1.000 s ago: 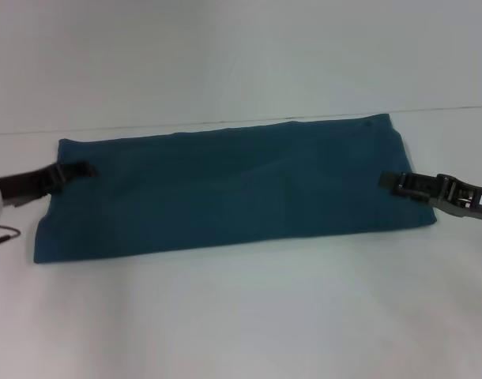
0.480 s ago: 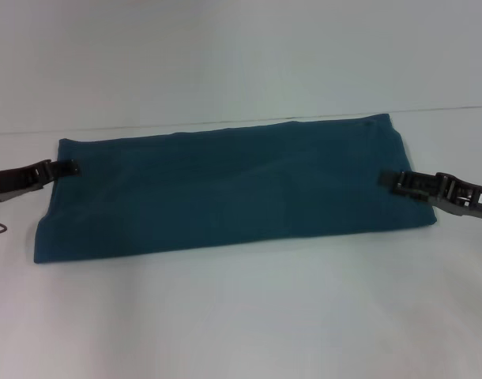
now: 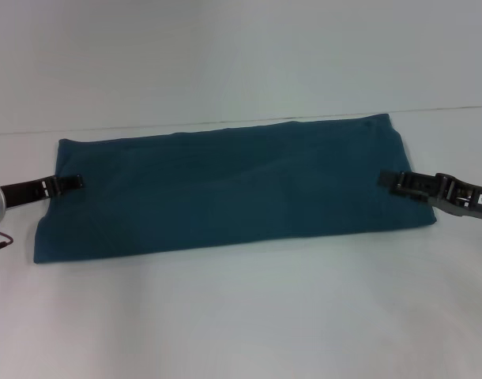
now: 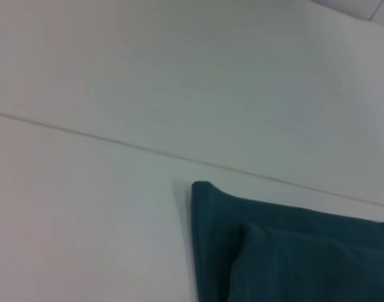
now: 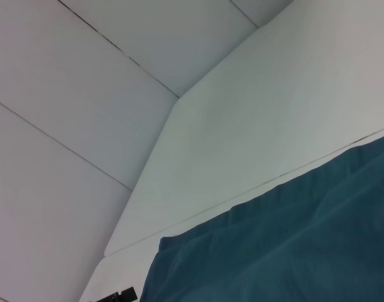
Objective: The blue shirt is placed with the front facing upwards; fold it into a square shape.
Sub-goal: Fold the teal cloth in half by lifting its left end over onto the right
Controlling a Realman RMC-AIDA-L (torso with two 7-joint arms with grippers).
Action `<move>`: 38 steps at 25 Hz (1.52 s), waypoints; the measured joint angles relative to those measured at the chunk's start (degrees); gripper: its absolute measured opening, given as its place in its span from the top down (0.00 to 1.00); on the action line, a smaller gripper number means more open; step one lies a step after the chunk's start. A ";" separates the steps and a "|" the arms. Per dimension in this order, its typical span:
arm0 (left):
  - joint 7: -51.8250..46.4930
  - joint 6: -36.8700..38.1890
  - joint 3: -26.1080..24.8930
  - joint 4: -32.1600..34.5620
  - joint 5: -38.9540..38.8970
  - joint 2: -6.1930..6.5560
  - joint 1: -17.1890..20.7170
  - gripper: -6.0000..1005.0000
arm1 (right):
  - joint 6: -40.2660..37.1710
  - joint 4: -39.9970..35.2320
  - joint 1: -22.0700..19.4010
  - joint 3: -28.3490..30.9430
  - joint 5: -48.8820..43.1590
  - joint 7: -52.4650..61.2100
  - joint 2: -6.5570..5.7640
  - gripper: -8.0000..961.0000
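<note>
Item: shirt (image 3: 225,189). We record it lying flat on the white table (image 3: 241,316), folded into a long band running left to right, plain teal side up, no print showing. Its far edge runs close to the seam between two parts of the table top. In the left wrist view we note a folded corner (image 4: 208,195) with a second layer lying on top of it.

Item: left gripper (image 3: 71,182). We find it low at the shirt's left end, its tip at the cloth edge. We cannot tell whether its fingers are parted or closed, nor whether it holds cloth.

Item: right gripper (image 3: 387,181). We find it over the shirt's right end, tip well above the fabric. Its grip we likewise cannot tell.
</note>
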 joint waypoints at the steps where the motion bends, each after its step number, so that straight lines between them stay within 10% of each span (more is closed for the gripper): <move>1: -0.01 -0.12 0.01 -0.10 0.01 0.00 -0.01 0.18 | 0.00 0.00 0.00 0.00 0.00 0.00 0.01 0.44; 38: -0.52 -1.01 -0.17 -4.05 0.97 -0.88 -1.62 0.18 | 0.19 0.63 0.00 0.00 -0.09 0.00 -0.07 0.44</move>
